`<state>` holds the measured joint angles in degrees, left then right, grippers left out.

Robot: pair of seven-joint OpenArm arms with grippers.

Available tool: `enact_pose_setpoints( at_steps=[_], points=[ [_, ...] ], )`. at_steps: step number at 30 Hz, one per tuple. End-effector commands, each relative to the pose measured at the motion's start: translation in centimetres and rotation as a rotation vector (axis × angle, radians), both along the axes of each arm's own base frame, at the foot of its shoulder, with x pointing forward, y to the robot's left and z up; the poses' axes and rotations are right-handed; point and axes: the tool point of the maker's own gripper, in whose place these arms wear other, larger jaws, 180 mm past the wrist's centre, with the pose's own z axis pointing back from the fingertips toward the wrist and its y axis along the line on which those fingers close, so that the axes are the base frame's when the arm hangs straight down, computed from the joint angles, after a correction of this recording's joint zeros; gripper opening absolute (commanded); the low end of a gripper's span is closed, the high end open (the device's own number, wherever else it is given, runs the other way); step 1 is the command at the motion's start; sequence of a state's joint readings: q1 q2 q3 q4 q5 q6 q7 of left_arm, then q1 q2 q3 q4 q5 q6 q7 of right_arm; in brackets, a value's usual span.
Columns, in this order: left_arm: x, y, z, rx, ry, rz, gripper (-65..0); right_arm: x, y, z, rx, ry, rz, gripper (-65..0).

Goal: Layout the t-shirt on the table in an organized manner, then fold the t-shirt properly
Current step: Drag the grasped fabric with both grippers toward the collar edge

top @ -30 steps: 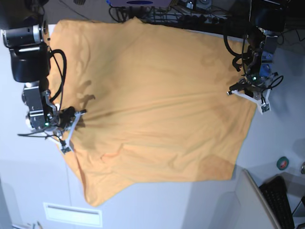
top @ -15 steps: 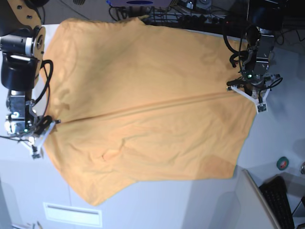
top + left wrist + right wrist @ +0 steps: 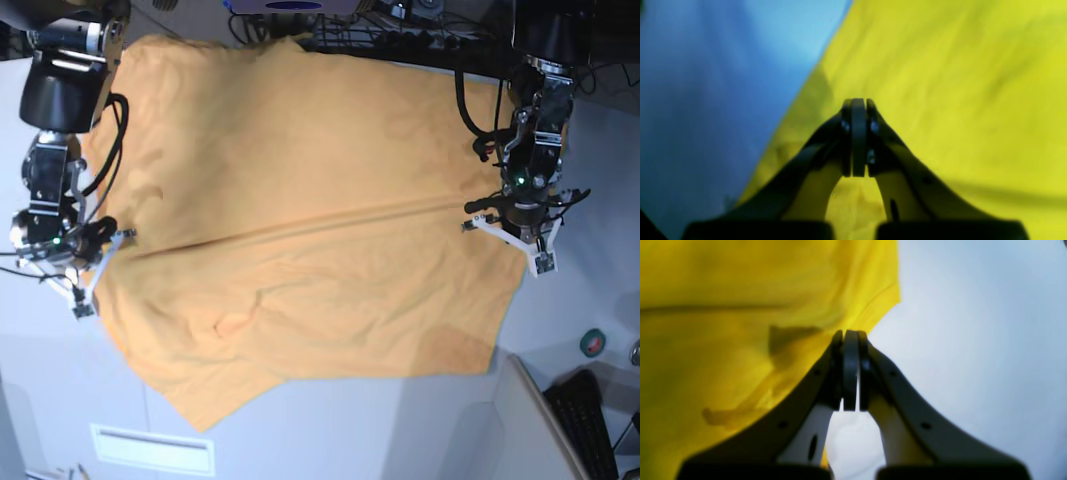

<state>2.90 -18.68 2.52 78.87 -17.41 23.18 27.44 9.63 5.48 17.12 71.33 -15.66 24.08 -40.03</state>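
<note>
You have the t-shirt (image 3: 300, 210) spread across the table (image 3: 350, 430), its taut crease running left-right between your right gripper (image 3: 85, 268) and left gripper (image 3: 505, 228), both shut and lifted just above opposite edges.

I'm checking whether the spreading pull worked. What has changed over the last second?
The right gripper moved outward toward the shirt's side edge, drawing the large orange-yellow cotton t-shirt taut; a straight crease now runs across to the left gripper, which moved about as far. Both grippers stayed shut but lifted off the fabric, and the shirt stayed spread over the smooth white-grey table.
</note>
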Motion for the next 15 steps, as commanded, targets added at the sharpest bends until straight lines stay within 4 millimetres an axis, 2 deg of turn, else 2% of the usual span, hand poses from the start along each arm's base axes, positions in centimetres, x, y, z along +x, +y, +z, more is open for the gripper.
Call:
enact_pose_setpoints(
  at_steps=[1,4,7,11,13,15],
  points=[
    [2.0,0.8,1.8,0.034,-0.056,-0.001,-65.0,0.5,0.0,1.3,-0.03,-0.021,0.032,-65.0],
    [3.8,0.5,0.4,0.003,-0.029,0.026,-65.0,-2.1,1.7,-0.2,-0.057,0.049,0.101,-65.0],
    [5.3,-0.2,-1.8,-0.034,0.034,0.01,-65.0,-3.5,2.3,-1.3,-0.055,0.085,0.122,-65.0],
    [6.1,-2.1,-3.4,-0.047,0.119,-0.027,-65.0,-4.6,1.9,-2.6,-0.051,0.135,0.115,-65.0],
    [6.1,-3.1,-3.5,-0.052,0.141,-0.057,-65.0,-4.9,1.4,-3.1,-0.055,0.157,0.112,-65.0],
    [6.5,-3.3,-3.2,-0.046,0.134,-0.066,-65.0,-4.9,0.9,-3.6,-0.054,0.175,0.105,-65.0]
  ],
)
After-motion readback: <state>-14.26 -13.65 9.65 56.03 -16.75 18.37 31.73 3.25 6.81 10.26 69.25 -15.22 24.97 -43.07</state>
